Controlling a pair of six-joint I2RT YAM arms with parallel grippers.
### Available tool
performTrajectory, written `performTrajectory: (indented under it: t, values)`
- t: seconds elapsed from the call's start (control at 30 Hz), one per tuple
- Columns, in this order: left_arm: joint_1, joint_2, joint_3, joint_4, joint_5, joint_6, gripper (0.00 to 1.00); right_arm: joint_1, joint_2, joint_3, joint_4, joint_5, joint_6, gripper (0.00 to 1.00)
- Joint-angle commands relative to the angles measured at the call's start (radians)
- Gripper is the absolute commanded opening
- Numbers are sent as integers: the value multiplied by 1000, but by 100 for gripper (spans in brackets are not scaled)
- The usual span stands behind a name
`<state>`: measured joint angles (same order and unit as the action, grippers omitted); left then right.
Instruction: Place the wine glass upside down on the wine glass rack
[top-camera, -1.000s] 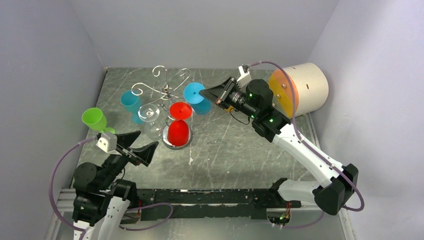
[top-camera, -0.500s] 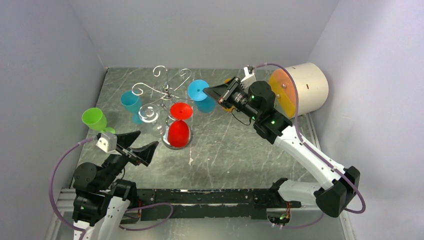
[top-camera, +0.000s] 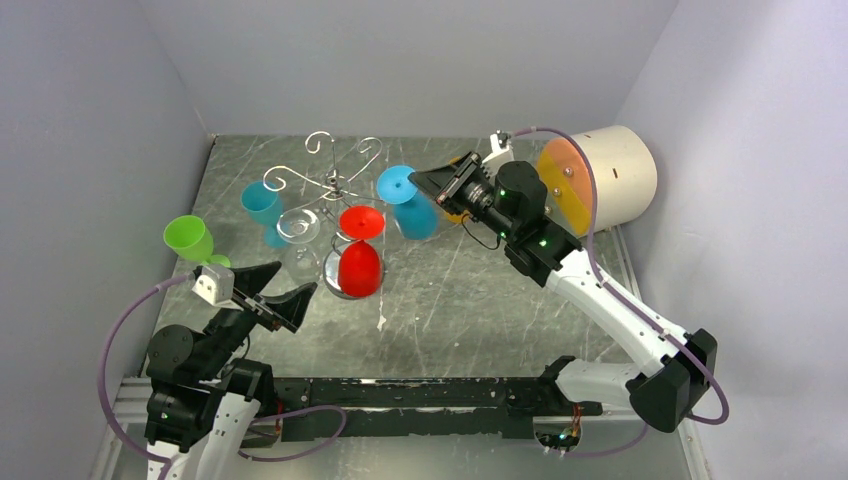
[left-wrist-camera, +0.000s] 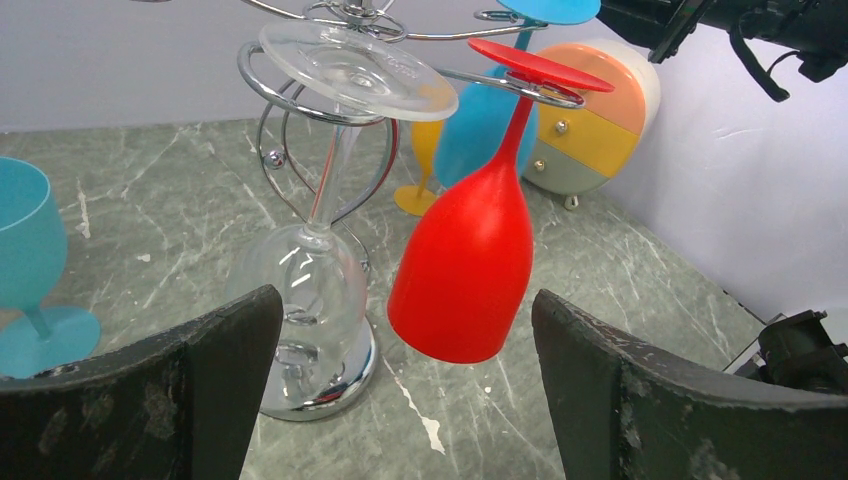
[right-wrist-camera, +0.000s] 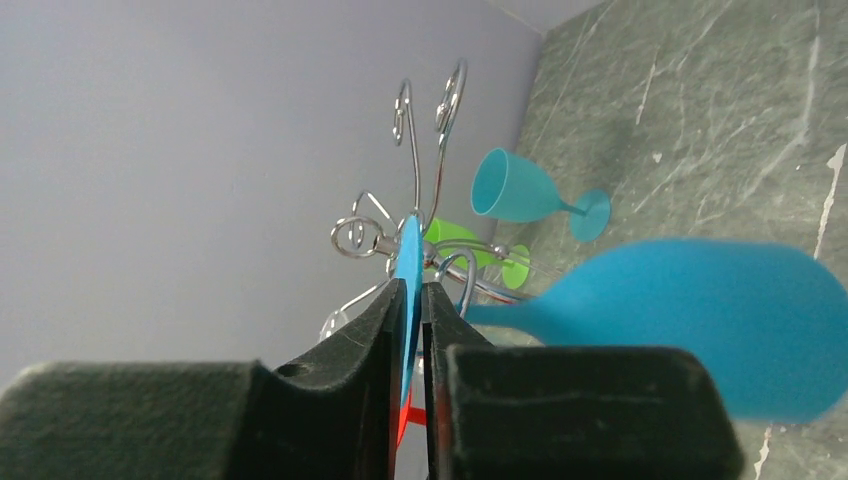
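A blue wine glass hangs upside down and tilted, its foot on a right-hand arm of the wine glass rack. My right gripper is at that foot. In the right wrist view its jaws stand barely apart, the thin foot still between them with a sliver of gap, and the bowl is blurred. A red glass and a clear glass also hang upside down there. My left gripper is wide open and empty, high before the rack's shiny base.
A teal glass and a green glass stand upright left of the rack. A yellow glass stands behind it. A round cream drawer unit lies at the back right, close behind my right arm. Walls enclose three sides.
My right gripper has carried the blue glass slightly right onto the rack arm and its jaws have loosened. The bowl has swung down to hang. The left arm has not moved.
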<state>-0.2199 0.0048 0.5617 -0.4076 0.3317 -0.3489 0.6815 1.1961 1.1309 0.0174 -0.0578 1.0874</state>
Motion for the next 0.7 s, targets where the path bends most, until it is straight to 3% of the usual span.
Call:
performTrajectory:
  t: [0.0,0.5,0.67]
  values:
    - [10,-71,-5,14,-17,-9,98,-8,5,-11,29,69,-29,16]
    - [10,-65,-8,22,14,-9,98,-10,-15,-56,62,77,-51,22]
    - [10,-55,-5,27,24,-5,99,-15,-41,-85,79,102,-99,28]
